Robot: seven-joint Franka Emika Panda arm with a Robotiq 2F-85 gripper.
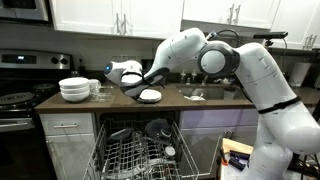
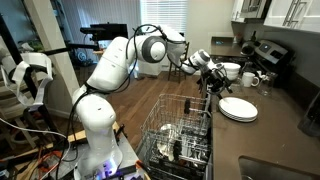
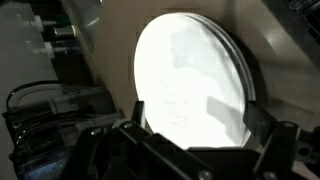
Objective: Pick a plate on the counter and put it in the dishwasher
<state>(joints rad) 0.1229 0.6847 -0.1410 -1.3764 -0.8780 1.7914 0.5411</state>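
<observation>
While the plate (image 1: 150,95) lies flat on the surface (image 1: 205,101) right above the open dishwasher (image 1: 140,150), the gripper (image 1: 138,86) hangs close over its edge with fingers (image 3: 272,140) spread wide, pinching nothing. Wrist view: plate fills the frame, sitting between the two fingers; can't tell if they touch it. Rack (image 2: 185,130) is pulled out with dishes in it; bowls (image 1: 75,89) are stacked further along, toward the stove (image 1: 18,95).

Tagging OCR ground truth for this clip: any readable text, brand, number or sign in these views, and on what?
No text reads in any view.
Stove control panel: markings too small and blurred to read.
Plate: plain white, no print visible.
Dishwasher: no label visible.
</observation>
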